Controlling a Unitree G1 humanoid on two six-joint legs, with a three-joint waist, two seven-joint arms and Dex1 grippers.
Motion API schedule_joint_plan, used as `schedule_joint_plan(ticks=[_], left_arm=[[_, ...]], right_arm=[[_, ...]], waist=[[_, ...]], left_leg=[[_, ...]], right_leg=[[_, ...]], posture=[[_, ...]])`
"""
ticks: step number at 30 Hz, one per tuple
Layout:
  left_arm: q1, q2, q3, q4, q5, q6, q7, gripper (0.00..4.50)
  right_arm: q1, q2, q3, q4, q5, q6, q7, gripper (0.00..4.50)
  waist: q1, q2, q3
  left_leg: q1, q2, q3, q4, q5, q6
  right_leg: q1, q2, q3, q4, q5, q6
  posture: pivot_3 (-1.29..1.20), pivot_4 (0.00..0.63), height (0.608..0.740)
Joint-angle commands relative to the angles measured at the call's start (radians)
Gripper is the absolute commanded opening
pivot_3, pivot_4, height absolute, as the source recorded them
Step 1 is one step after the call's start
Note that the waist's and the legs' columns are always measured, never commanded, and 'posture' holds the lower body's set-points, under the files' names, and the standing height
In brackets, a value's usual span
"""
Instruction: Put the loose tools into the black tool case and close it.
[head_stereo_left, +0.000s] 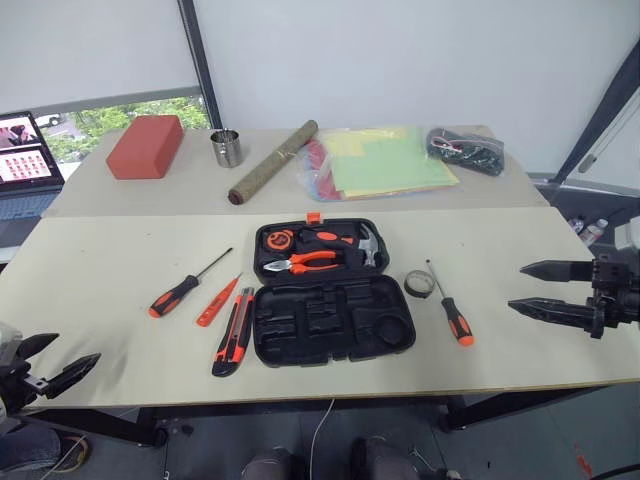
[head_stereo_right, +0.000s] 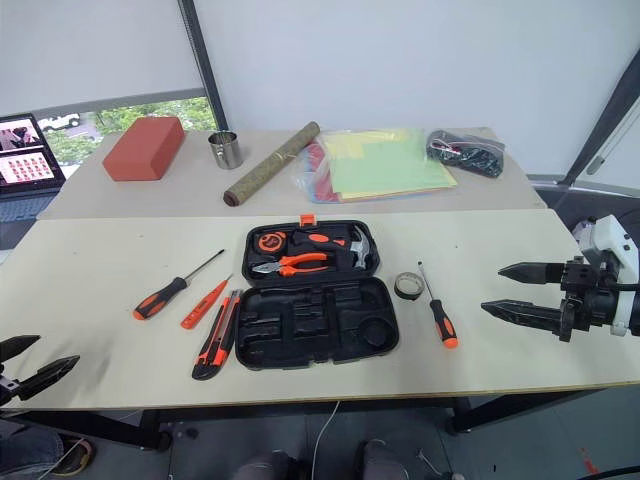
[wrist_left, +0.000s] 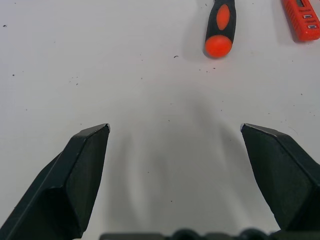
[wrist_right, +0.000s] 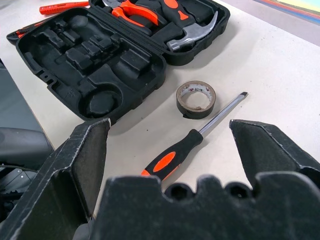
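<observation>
Both your left gripper (head_stereo_left: 62, 368) and right gripper (head_stereo_left: 531, 289) are hanging wide open and empty; nudging the screwdriver (head_stereo_left: 452, 309) risks rolling it off the table (head_stereo_left: 560, 250) beside the case (head_stereo_left: 325, 300).

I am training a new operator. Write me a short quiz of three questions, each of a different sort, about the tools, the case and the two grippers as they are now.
1. True or false: the black tool case lies open on the table.
2. Multiple choice: which tool lies nearest the right gripper? A. utility knife B. the screwdriver beside the tape roll C. tester pen
3. Fill in: the left gripper and the right gripper are both ____ and hold nothing.

Key: 1 true; 2 B; 3 open.
</observation>
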Motion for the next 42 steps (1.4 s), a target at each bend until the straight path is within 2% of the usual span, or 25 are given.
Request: schedule_joint_plan(ticks=[1,8,11,15,21,25,28,29,30,35,39,42], left_arm=[[0.002,0.009,0.028,-0.029,-0.003,0.002,0.003,4.5],[-0.134,0.069,-0.061,-0.05,-0.038,0.126,0.015,4.5],[-0.27,0.123,-0.182,0.012,0.0,0.15,0.007,4.5],[-0.43,0.15,-0.326,0.127,0.051,0.144,-0.01,4.5],[-0.698,0.108,-0.585,0.353,0.188,0.108,-0.038,4.5],[-0.799,0.071,-0.684,0.489,0.259,0.052,-0.058,4.5],[-0.844,0.046,-0.709,0.55,0.28,0.016,-0.077,3.78],[-0.853,0.042,-0.712,0.564,0.283,0.006,-0.087,3.26],[-0.86,0.039,-0.714,0.575,0.286,-0.003,-0.092,3.03],[-0.937,0.047,-0.675,0.573,0.253,-0.008,-0.131,1.02],[-1.031,0.07,-0.653,0.433,0.156,0.025,-0.286,0.97],[-1.105,0.071,-0.713,0.311,0.111,0.077,-0.421,0.97]], right_arm=[[0.0,-0.005,-0.028,-0.028,0.002,0.002,-0.002,4.45],[-0.039,0.002,-0.044,-0.137,0.055,0.05,-0.064,4.45],[-0.091,0.009,-0.012,-0.224,0.11,0.114,-0.089,4.45],[-0.155,0.035,0.046,-0.317,0.154,0.156,-0.117,4.45],[-0.261,0.126,0.16,-0.4,0.151,0.138,-0.177,4.45],[-0.282,0.166,0.206,-0.418,0.133,0.126,-0.197,4.45],[-0.28,0.188,0.228,-0.434,0.12,0.115,-0.212,4.5],[-0.278,0.194,0.23,-0.439,0.118,0.115,-0.217,4.5],[-0.276,0.198,0.231,-0.441,0.117,0.114,-0.221,4.5],[-0.203,0.197,0.198,-0.466,0.109,0.105,-0.229,4.5],[-0.119,0.178,0.151,-0.486,0.127,0.126,-0.231,4.5],[-0.049,0.147,0.123,-0.521,0.149,0.152,-0.206,4.5]], waist=[[0.0,0.0,0.0],[0.003,0.0,0.0],[0.004,0.0,0.0],[-0.001,0.0,0.0],[-0.004,0.0,0.0],[-0.002,-0.001,0.0],[0.004,0.0,0.0],[0.004,0.0,0.0],[0.004,0.0,0.0],[0.004,-0.001,0.0],[0.005,-0.003,0.001],[0.004,-0.004,0.001]], left_leg=[[0.0,0.0,0.0,0.0,0.0,0.0],[0.0,0.0,0.0,0.001,0.0,0.0],[-0.001,0.0,0.0,0.001,0.001,-0.001],[-0.001,0.0,0.0,0.001,0.001,-0.001],[-0.004,0.0,0.001,0.002,0.001,-0.002],[-0.004,0.0,0.001,0.003,0.002,0.001],[-0.004,0.0,0.001,0.005,0.003,0.002],[-0.004,0.0,0.001,0.006,0.003,0.002],[-0.004,0.0,0.0,0.007,0.002,0.001],[-0.004,0.001,-0.002,0.011,0.002,0.0],[-0.009,0.001,-0.005,0.015,0.006,0.007],[-0.018,0.002,-0.008,0.02,0.006,0.008]], right_leg=[[0.0,0.0,0.0,0.0,0.0,0.0],[0.0,0.0,0.0,0.0,0.0,0.0],[0.0,0.0,-0.001,0.001,0.001,0.0],[-0.001,0.0,-0.001,0.001,0.002,-0.001],[-0.001,0.001,-0.008,0.001,0.002,-0.001],[-0.001,0.001,-0.017,0.001,0.002,-0.001],[0.001,0.0,-0.019,0.003,0.002,0.0],[0.001,0.0,-0.019,0.004,0.002,0.0],[0.001,-0.001,-0.018,0.004,0.002,0.0],[0.002,-0.003,-0.017,0.006,0.002,0.0],[0.001,-0.003,-0.02,0.006,0.002,0.0],[-0.001,-0.002,-0.023,0.005,0.003,0.001]], posture=[[0.0,0.15,0.736],[0.0,0.15,0.736],[0.0,0.15,0.736],[0.0,0.15,0.736],[0.0,0.15,0.736],[0.0,0.15,0.736],[0.0,0.15,0.736],[0.0,0.15,0.736],[0.0,0.15,0.736],[0.0,0.15,0.736],[0.0,0.15,0.736],[0.0,0.15,0.736]])
